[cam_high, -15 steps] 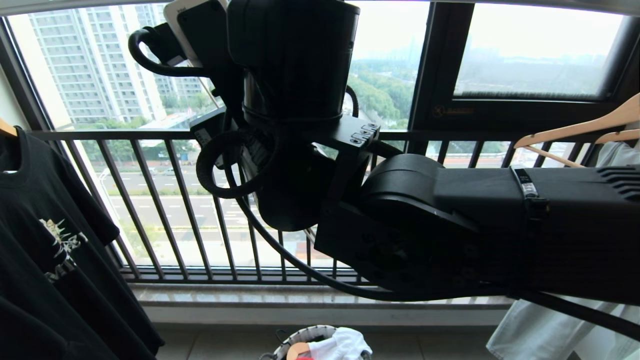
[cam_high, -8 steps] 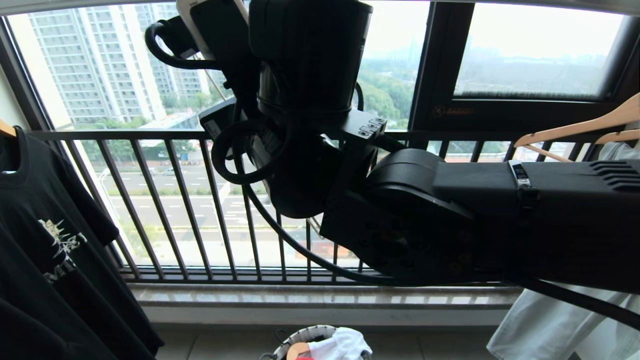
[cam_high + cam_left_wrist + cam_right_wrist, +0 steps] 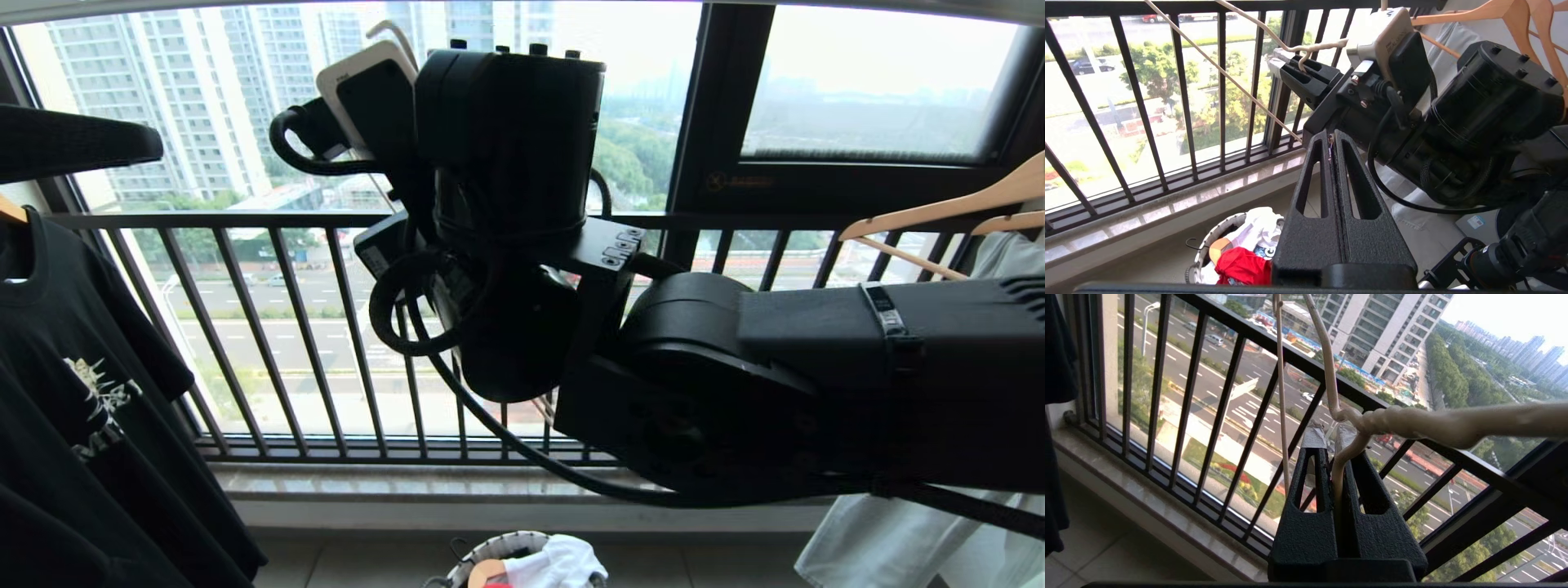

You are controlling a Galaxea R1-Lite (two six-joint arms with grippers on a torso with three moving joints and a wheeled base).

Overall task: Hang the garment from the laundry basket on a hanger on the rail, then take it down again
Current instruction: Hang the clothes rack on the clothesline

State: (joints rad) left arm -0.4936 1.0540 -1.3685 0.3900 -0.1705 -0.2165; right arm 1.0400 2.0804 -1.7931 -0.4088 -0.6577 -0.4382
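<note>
Nearest to us, our right gripper [image 3: 1336,455] is clamped on the hanger [image 3: 1347,416], the pale wire running up between its two black fingers [image 3: 1306,486] just under the twisted neck. From that grip one thin wire arm slants away toward the window railing [image 3: 1241,416] and the hook shank bends off to the side, beyond the fingertips. In the left wrist view the same right gripper [image 3: 1290,67] sits raised ahead of our left gripper [image 3: 1333,143], with the hanger's [image 3: 1306,51] neck pinched at its tip.

Our left gripper is closed with its fingers pressed flat together; we see nothing between them. It points toward the right arm's wrist, near it but not touching.

Well below both grippers, on the floor by the sill, stands the laundry basket [image 3: 1202,255]. The garment [image 3: 1243,267] lies bunched inside it, red, beside a white cloth [image 3: 1257,226].

Farther off, the black T-shirt [image 3: 73,392] hangs to our left and the wooden hangers [image 3: 947,212] to our right.
</note>
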